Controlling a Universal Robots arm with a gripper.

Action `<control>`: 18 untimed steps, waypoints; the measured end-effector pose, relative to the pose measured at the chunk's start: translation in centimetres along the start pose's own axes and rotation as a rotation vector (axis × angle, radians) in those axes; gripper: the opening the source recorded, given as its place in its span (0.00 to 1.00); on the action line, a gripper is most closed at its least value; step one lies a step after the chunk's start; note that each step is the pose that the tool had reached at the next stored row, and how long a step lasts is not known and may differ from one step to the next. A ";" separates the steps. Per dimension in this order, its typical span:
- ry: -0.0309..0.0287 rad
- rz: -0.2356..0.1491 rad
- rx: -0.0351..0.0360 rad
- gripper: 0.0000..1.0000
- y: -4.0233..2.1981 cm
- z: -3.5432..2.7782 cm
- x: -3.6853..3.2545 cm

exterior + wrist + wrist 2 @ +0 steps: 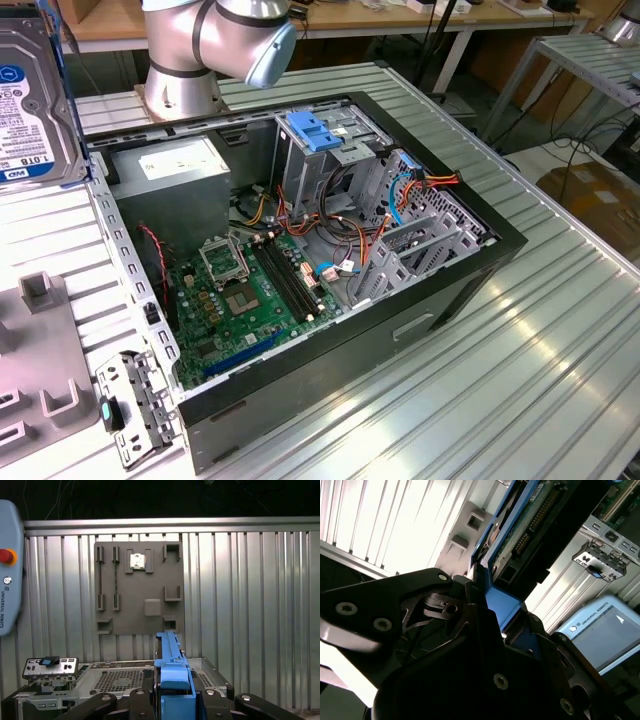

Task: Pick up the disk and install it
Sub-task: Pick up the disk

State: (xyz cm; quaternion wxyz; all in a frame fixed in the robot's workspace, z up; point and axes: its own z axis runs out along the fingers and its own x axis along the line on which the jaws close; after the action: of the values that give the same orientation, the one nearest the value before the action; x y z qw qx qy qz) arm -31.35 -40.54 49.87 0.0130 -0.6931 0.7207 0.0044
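The gripper (172,696) had its fingers closed on the blue-railed disk (30,105), held aloft at the exterior view's left of the open computer case (350,372).

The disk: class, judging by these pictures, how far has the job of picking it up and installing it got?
Done: the disk is picked up, held upright at the exterior view's left edge. In hand: in the first wrist view the gripper is shut on its blue rail. Left: the install; the disk is outside the open computer case.
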 end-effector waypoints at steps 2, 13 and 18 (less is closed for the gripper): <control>0.0001 0.000 -0.0003 0.37 -0.39 0.00 -0.02; 0.0002 0.000 -0.0038 0.37 -3.27 0.06 -0.12; 0.0004 0.000 -0.0054 0.37 -4.69 0.08 -0.18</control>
State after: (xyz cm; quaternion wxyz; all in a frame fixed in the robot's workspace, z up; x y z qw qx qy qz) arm -26.65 -40.54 49.85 0.0110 -0.6931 0.7207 0.0062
